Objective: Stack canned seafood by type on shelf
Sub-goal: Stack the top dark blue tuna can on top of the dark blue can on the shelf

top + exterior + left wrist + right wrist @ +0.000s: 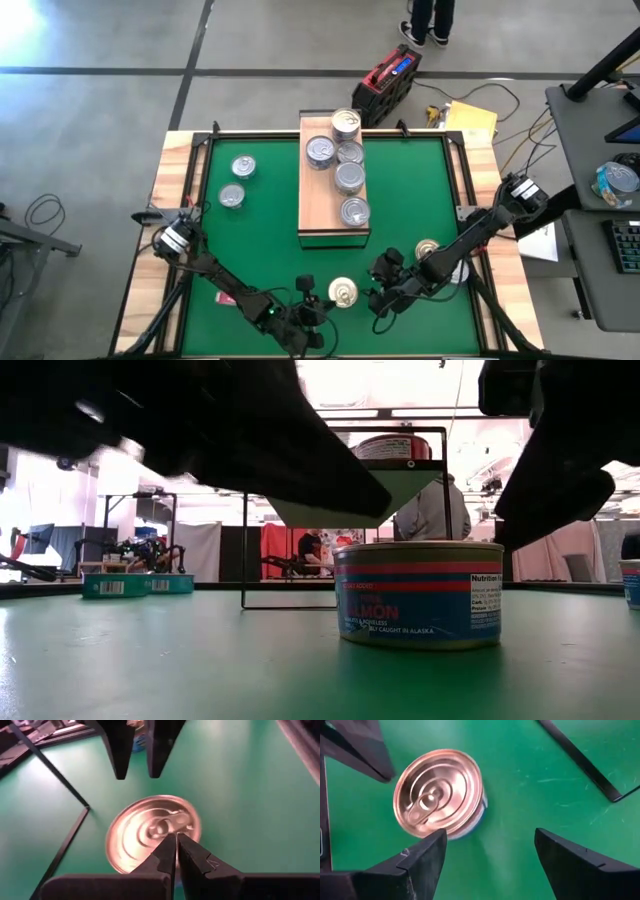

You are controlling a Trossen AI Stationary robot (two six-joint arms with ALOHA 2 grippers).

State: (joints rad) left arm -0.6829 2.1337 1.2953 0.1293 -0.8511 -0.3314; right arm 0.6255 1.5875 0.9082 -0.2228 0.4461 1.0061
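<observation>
Jaws: right gripper (487, 860) spread wide beside a gold-lidded can (439, 792); left gripper (176, 845) pinched together over that can.
I judge the pick pending: I must centre the right jaws on it, the left arm crowding. Shelf (318, 205) carries five cans; two silver cans (238, 180) wait on the counter.

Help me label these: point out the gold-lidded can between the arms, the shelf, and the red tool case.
Gold-lidded can (343, 293), high view, lid centre.
Shelf (318, 205), high view, bare board.
Red tool case (393, 80), high view, its top.

Left tool (310, 304) and right tool (381, 290) flank the gold-lidded can (343, 293); open mat (270, 260) lies toward the shelf (320, 205).
</observation>
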